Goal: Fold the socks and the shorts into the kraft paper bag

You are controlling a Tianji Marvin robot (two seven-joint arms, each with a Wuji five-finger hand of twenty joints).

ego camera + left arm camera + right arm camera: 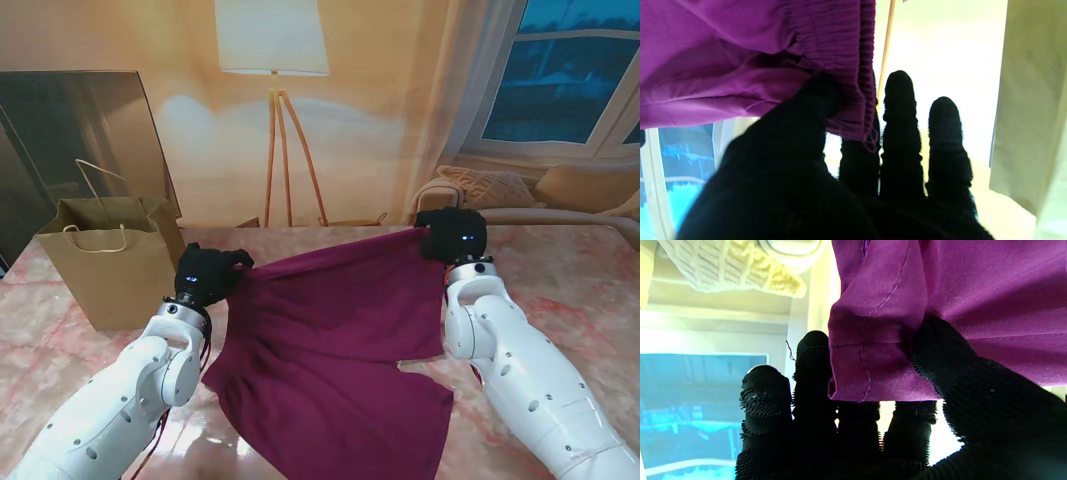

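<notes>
A: Nearest me, what is lying on the table?

B: The maroon shorts (335,360) are spreading over the marble table (580,280), one leg hem draping toward six o'clock, almost to the near edge. Both white arms are rising from the lower corners and flanking the cloth's side edges.

A: And the hands?

B: The left hand (207,273), at about nine o'clock from the shorts' middle, is pinching the ribbed waistband; in the left wrist view the thumb (813,100) is pressing the waistband (846,66) against the first finger, while two other fingers are standing straight and free. The right hand (452,235), at about one o'clock, is pinching a leg hem; its thumb (940,350) is clamping the stitched hem corner (867,360) against the fingers behind it. The far edge of the cloth is stretching between the two hands.

A: Anything around them?

B: The kraft paper bag (110,265) is standing upright at ten o'clock, just beside the left hand, mouth open, handles up. Farther off, a floor lamp (275,90) is standing at twelve o'clock.

A: Socks?

B: I am not making any out. The bag's inside is hidden from view.
</notes>
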